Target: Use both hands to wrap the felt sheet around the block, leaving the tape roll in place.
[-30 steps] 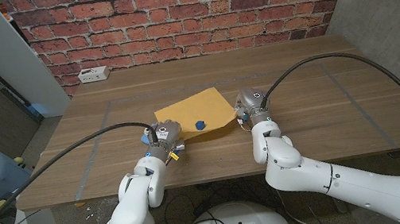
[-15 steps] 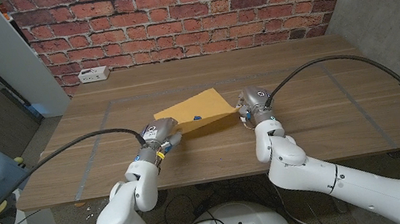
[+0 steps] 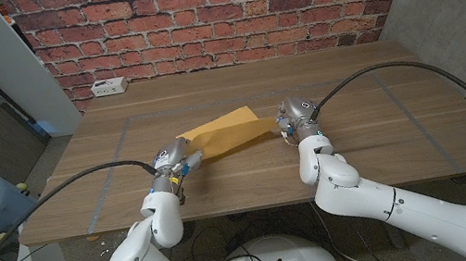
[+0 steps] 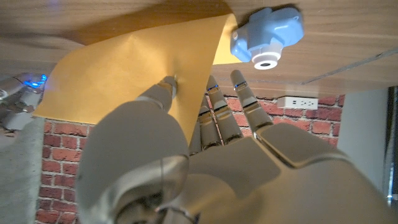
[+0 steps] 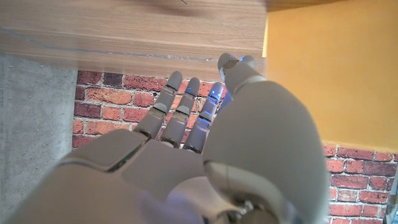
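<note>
Felt (image 3: pixel 224 130) is hanging lifted over the table's (image 3: pixel 356 139) middle, stretched between both hands. At its left corner the left hand (image 3: pixel 174 159) is pinching the sheet between thumb and a finger (image 4: pixel 163 93) — the other fingers are reaching out straight. A pale blue knobbed block (image 4: pixel 267 36) is sitting on the wood just beside the sheet's edge. At the right corner the right hand (image 3: pixel 292 116) is touching the felt — whether it is gripping cannot be told.

Even, bright lighting; head view sharp; wrist views' near hands blurred
</note>
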{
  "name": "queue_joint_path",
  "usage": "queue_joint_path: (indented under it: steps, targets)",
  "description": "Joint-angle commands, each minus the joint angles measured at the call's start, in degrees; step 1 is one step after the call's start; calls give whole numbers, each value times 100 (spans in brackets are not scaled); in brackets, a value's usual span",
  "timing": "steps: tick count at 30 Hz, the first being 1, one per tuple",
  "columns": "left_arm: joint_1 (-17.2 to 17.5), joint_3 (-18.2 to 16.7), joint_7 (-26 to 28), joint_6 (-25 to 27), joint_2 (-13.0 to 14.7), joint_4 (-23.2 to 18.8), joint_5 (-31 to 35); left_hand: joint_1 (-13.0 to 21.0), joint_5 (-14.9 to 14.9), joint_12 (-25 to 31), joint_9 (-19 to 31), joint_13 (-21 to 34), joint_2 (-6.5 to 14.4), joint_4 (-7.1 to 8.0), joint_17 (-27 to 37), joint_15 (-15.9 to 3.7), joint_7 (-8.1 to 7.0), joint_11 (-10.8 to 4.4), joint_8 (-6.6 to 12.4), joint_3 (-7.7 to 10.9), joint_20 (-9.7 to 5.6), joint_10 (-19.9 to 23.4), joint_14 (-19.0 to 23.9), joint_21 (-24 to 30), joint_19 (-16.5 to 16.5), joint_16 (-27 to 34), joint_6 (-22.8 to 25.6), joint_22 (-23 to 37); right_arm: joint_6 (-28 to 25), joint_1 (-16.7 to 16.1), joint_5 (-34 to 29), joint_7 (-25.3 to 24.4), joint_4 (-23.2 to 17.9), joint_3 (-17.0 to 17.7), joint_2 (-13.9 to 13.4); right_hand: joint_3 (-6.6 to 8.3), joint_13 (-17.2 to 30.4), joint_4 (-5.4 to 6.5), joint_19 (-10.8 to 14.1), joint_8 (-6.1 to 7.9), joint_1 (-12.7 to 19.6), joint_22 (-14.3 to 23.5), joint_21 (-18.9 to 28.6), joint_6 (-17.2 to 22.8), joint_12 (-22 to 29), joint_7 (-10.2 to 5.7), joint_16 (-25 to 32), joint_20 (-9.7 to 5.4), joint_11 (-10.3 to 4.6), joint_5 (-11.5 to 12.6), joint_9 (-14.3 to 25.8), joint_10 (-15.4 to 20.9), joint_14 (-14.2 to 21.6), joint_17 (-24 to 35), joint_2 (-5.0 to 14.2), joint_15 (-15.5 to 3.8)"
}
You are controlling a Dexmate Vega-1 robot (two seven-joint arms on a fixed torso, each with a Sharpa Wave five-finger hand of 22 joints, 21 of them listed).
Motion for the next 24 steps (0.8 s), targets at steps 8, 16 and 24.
queue_joint_path:
  steps: [8,16,24]
  targets:
    - [-67,-332,627,-311,158,102,-1558,59,74,-30,103,18,93,-59,5,42,87,83,37,148,53,139,151,88,-2,-50,98,17,481,618,-261,394,507,-305,184,109,32,3,-1,15,-86,5,-49,276,-11,234,-18,19,-17,-46,12,-33,-36,18,-16,-891]
    - [-345,-287,627,-220,391,160,-1795,25,86,-67,200,28,103,-73,1,27,60,3,66,211,28,166,210,157,42,-76,151,33,784,539,-267,302,590,-174,231,168,64,104,15,-51,-386,11,-61,-73,-56,-27,1,109,60,-74,27,-180,-39,75,-43,-818]
    - [-762,-288,414,-126,527,351,-2258,-65,95,-54,350,48,121,-45,11,-16,47,19,83,285,-48,354,364,312,212,-70,149,70,1346,247,-170,83,508,26,166,134,173,301,294,-132,-1094,24,14,-1266,-56,-402,210,206,195,-63,51,-362,271,297,-96,-721]
